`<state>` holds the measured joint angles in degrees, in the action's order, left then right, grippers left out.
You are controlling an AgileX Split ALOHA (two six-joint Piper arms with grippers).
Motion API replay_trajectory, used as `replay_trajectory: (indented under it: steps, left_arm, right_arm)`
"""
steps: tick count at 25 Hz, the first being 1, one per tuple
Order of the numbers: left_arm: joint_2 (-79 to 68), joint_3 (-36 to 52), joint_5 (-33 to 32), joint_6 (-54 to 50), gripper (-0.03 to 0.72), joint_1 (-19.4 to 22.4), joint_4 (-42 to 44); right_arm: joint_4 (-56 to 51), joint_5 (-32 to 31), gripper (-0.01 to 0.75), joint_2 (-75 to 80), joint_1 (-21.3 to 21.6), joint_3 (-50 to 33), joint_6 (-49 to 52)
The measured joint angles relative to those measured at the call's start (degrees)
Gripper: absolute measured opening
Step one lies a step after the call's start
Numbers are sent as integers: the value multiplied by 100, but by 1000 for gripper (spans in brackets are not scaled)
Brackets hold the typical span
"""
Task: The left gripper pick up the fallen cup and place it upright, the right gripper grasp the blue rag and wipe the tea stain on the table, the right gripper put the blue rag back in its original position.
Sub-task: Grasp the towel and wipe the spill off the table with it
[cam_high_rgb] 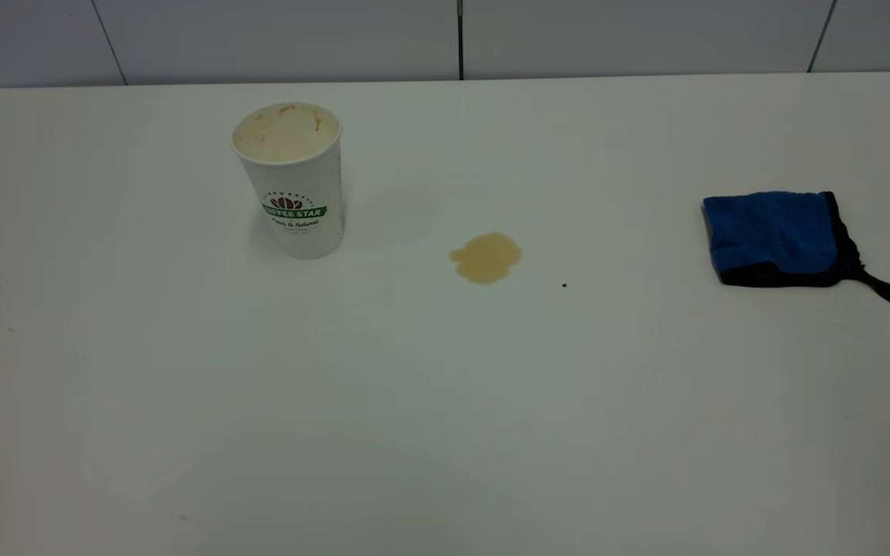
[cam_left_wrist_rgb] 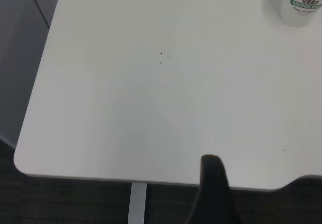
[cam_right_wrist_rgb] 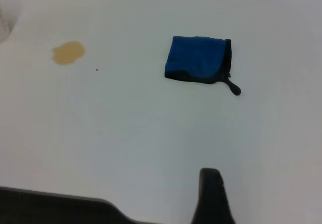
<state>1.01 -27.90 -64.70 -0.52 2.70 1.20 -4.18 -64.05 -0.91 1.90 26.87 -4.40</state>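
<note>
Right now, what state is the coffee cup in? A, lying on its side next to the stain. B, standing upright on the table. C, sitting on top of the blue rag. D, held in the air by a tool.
B: the cup stands upright on the table, open mouth up, apart from the tea stain and the blue rag.

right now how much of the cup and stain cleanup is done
Done: the cup stands upright on the table. In hand: nothing; neither arm shows in the exterior view. Left: the tea stain is unwiped and the blue rag lies folded, ungrasped.
</note>
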Motion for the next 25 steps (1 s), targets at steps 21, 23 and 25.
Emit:
replay_trajectory:
  steps: [21,23,25]
  left_arm:
    - [0,0,-1,4,583,0,0]
    - [0,0,-1,4,583,0,0]
    - [0,0,-1,4,583,0,0]
  right_arm:
    - [-808,2150,730,7059,0,2601,-832]
    - [-886,2288,730,7753,0,2877,-906]
    - [-977,2369,730,8504,0,3179,-970]
